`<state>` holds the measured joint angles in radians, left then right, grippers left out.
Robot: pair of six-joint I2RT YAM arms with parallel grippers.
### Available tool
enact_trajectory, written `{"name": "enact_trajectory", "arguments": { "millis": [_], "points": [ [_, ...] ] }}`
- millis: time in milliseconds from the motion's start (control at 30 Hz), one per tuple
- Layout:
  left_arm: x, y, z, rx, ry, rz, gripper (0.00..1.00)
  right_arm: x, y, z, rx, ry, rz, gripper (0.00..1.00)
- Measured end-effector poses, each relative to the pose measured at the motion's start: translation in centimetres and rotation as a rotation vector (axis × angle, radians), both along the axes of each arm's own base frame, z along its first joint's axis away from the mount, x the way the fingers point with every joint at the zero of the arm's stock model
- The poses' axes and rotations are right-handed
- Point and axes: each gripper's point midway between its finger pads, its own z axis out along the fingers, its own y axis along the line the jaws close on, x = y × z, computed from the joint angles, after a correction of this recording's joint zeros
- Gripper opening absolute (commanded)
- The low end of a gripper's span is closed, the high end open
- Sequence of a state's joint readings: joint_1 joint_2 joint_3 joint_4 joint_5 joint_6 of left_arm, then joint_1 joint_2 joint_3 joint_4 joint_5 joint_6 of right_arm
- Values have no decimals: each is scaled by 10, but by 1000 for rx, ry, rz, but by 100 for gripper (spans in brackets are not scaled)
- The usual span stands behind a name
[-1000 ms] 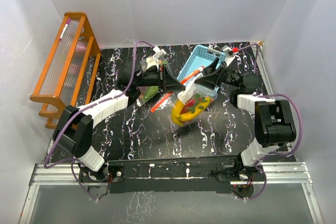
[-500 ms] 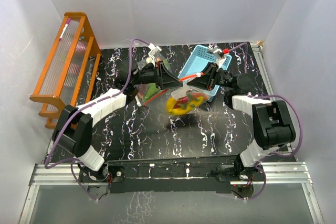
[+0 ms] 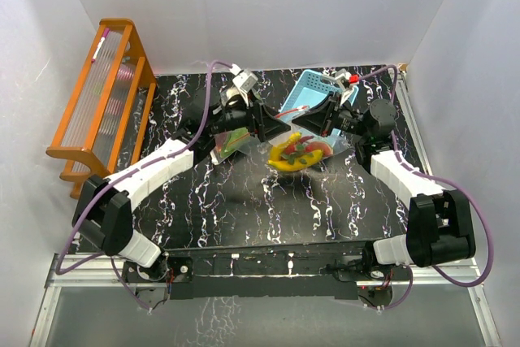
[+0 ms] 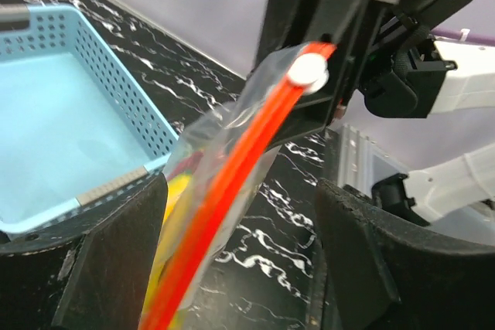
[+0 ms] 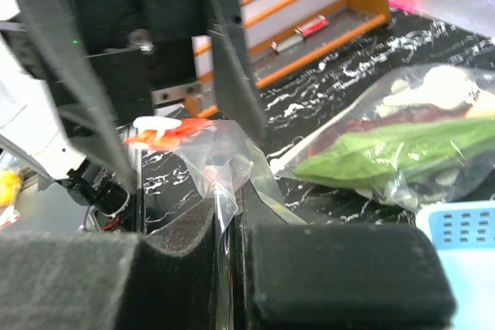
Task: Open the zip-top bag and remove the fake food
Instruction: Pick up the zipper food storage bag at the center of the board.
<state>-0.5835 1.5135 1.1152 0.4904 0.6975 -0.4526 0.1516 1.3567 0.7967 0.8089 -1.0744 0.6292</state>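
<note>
bag (image 4: 232,168) blurred, cut off; fake food (image 3: 294,154) inside; right gripper (image 5: 230,214) pinches edge

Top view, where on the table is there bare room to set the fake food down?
The near strip of table in front of both arms is bare, as is the patch between the wooden rack and the left arm. The blue basket is empty too. It's crowded mid-table around the held zip-top bag and the second bag.
</note>
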Motion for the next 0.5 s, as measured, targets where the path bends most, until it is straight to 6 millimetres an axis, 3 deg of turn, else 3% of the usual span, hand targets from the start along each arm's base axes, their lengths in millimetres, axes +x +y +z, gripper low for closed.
{"name": "enact_trajectory", "arguments": {
  "millis": [100,200,367,500],
  "points": [
    [-4,-7,5,23,-78,23,72,8,-2,-9,-20,52,-36,7],
    [-6,-13,3,47,-124,37,61,13,-3,-11,-34,80,-56,8],
    [4,-12,-3,81,-153,83,54,15,-2,-13,-45,98,-60,8],
    [13,-14,-2,93,-169,106,41,14,-2,-15,-51,107,-60,8]
  ]
}}
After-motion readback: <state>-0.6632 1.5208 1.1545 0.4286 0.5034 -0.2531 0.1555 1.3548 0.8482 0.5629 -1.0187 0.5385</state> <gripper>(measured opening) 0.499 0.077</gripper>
